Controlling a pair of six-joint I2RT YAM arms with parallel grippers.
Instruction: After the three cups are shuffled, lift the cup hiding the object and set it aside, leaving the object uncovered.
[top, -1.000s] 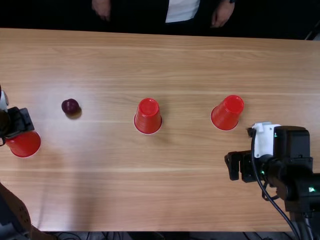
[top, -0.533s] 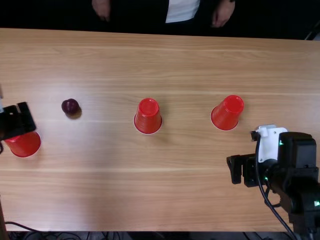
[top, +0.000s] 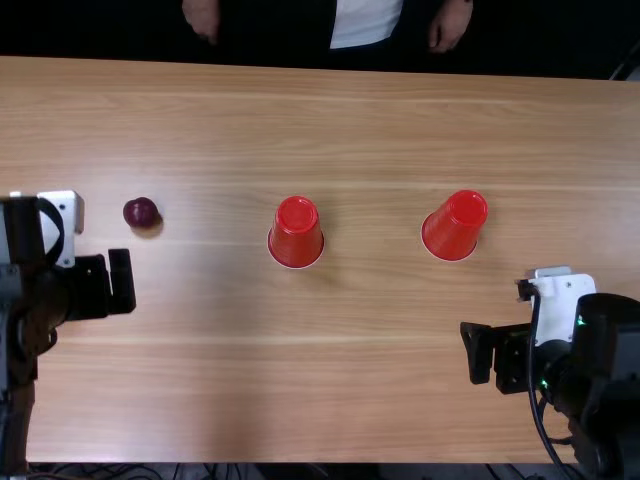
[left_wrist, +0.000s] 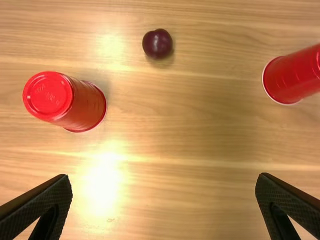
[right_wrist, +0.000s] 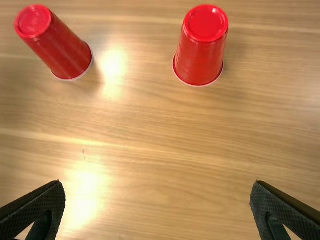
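Round, glossy purple ball (top: 141, 211) sits uncovered on the woodgrain table (top: 320, 110)!
Left gripper (top: 120, 281) near it, cross-hatched fingers spread wide; right gripper (top: 485, 353) spread too.

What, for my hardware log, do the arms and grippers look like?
The left arm and right arm are black, each with a white block at the wrist; the right one shows green lights and a black cable. The left gripper and right gripper each have two flat black fingers, finely textured.

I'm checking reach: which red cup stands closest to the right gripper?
The right-end cup, just ahead of the right gripper; the middle cup and the far-left cup are farther off.
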